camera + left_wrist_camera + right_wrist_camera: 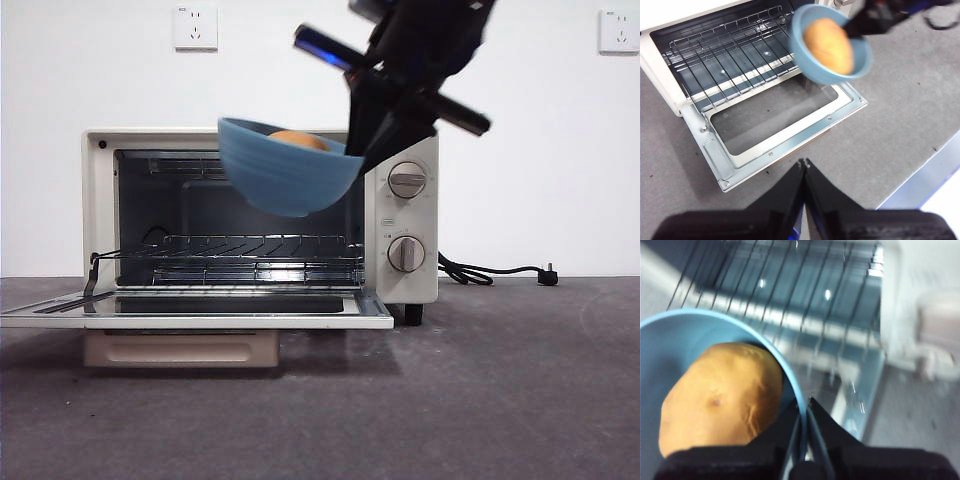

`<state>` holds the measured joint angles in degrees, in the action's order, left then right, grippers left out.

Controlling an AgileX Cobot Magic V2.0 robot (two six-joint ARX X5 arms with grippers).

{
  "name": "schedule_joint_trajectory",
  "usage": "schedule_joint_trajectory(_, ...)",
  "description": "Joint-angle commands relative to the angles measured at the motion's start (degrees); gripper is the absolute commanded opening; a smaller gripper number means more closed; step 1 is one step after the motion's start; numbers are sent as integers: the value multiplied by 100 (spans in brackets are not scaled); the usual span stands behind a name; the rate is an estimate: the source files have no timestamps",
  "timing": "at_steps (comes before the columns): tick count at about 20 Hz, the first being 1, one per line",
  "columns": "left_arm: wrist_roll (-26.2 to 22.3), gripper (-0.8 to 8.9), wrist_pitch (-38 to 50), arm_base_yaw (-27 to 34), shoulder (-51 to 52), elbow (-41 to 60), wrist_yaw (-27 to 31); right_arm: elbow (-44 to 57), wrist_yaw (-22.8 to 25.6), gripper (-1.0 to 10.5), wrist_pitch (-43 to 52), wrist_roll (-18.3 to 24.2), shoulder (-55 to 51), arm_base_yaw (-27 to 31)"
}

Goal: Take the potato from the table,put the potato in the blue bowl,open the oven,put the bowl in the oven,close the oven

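Note:
The blue bowl (285, 170) hangs tilted in the air in front of the open oven (400, 220), above its lowered door (200, 308). The tan-orange potato (298, 140) lies inside the bowl (670, 350); the right wrist view shows the potato (722, 395) large. My right gripper (804, 410) is shut on the bowl's rim, reaching in from the upper right (362, 150). My left gripper (804, 164) is shut with nothing in it, high above the table (890, 125) in front of the door (780, 120). The bowl (815, 65) and potato (829, 45) also appear in the left wrist view.
A wire rack (240, 248) sits inside the oven cavity. Two grey knobs (407, 180) are on the oven's right panel. A black cord (490, 272) with a plug lies on the table to the right of the oven. Wall sockets (195, 27) are behind.

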<state>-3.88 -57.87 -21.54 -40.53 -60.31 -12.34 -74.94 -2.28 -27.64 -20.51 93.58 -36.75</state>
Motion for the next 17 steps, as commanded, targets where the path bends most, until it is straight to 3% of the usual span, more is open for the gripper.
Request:
schedule_joint_trajectory(1, -66, -8, -31, -15, 7, 24, 9, -282, 122, -14, 63, -184, 363, -17)
schedule_joint_trajectory(12, -68, -8, -173, -24, 7, 24, -11, -511, 837, -13, 688, -503, 970, 83)
schedule_joint_trajectory(17, -70, -8, -181, -24, 7, 24, -11, -511, 866, -13, 656, -562, 1091, 190)
